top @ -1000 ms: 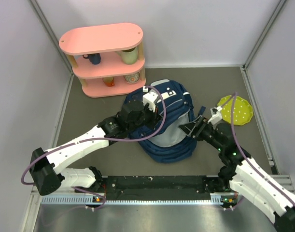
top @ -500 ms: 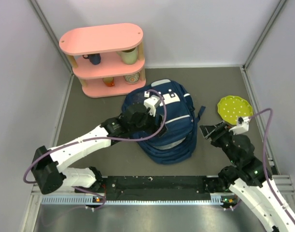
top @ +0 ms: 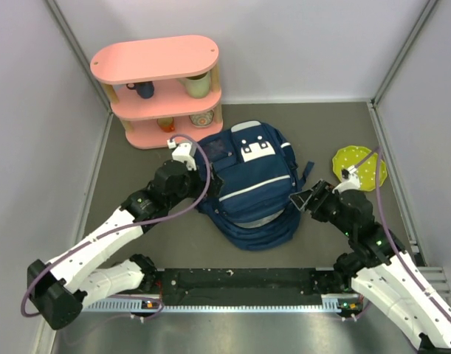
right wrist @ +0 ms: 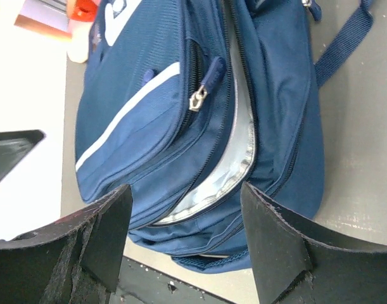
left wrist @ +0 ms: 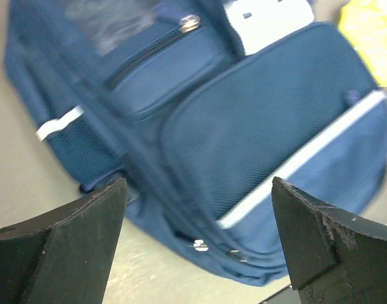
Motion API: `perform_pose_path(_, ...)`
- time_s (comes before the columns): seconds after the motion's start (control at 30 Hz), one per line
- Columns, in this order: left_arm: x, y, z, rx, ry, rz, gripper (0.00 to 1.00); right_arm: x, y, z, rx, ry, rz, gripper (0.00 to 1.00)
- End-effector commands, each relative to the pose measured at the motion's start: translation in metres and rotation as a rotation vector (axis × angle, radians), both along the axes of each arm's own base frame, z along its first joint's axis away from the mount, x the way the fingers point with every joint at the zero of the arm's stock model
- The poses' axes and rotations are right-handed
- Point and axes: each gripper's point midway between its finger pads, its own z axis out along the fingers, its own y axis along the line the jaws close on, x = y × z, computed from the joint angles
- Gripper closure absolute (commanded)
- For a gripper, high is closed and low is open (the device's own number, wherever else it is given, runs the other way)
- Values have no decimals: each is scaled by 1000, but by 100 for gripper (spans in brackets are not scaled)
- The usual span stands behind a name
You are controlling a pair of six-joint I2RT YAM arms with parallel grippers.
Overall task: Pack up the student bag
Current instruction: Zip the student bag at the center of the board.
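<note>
Beside the student bag (top: 251, 177), left tool (left wrist: 198, 181) spread wide, empty, right tool (right wrist: 185, 187) released opposite

I see the student bag (top: 251, 184) lying flat in the middle of the bench (top: 336, 125). Behind it to the left stands a shelf (top: 160, 92) with cups (top: 144, 89) on its tiers. A plate (top: 365, 158) lies to the bag's right. My left pincer (left wrist: 198, 183) is just beside the bag's left flank. My right pincer (right wrist: 185, 189) is between bag and plate.
</note>
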Motion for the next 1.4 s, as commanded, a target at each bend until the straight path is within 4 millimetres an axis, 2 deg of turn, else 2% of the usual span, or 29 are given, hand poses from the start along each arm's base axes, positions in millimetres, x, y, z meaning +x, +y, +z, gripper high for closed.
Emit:
perform_pose_path(0.0,11,29,-34,-39,113,128,1,1,4,35,42,-112,31,31)
perform_pose_path(0.03,7,28,-44,-56,144,104,1,1,4,34,39,-110,33,32)
perform_pose_path(0.07,15,28,-40,-100,119,105,1,2,4,31,34,-100,29,32)
perform_pose_path(0.13,13,25,-52,-156,143,94,1,2,5,26,27,-81,35,31)
perform_pose_path(0.23,21,17,-47,-303,119,58,1,3,8,21,19,-61,47,31)
perform_pose_path(0.3,26,17,-51,-349,119,65,1,3,10,19,15,-51,57,31)
perform_pose_path(0.4,30,16,-62,-359,143,84,1,3,10,16,18,-43,56,31)
perform_pose_path(0.53,36,12,-60,-415,123,90,1,2,11,14,15,-39,64,31)
perform_pose_path(0.6,38,13,-66,-426,126,105,5,1,11,11,15,-32,66,31)
perform_pose_path(0.67,41,12,-68,-427,122,110,13,0,11,10,25,-25,63,31)
perform_pose_path(0.9,42,9,-83,-398,168,99,29,1,11,14,28,-32,60,31)
perform_pose_path(0.93,42,8,-87,-396,180,100,36,1,12,14,28,-33,61,31)
perform_pose_path(1.0,42,6,-90,-410,189,96,44,2,11,11,20,-21,55,30)
perform_pose_path(1.07,40,0,-93,-428,204,66,65,5,11,7,18,-1,40,30)
perform_pose_path(1.13,39,-5,-90,-443,205,42,78,10,11,0,-1,32,28,30)
perform_pose_path(1.17,39,-6,-91,-439,215,37,90,12,13,5,-8,25,34,30)
perform_pose_path(1.2,40,-8,-86,-442,211,26,96,15,16,6,-24,31,46,30)
perform_pose_path(1.23,38,-8,-86,-435,222,23,100,20,18,-3,-66,62,61,30)
perform_pose_path(1.27,37,-8,-84,-434,219,17,100,24,23,5,-67,66,75,31)
perform_pose_path(1.3,37,-8,-83,-435,221,19,100,28,25,3,-77,79,80,34)
perform_pose_path(1.33,34,-6,-79,-439,216,20,100,31,32,-7,-93,125,106,37)
perform_pose_path(1.37,32,-5,-80,-444,224,26,100,34,37,-4,-88,126,125,45)
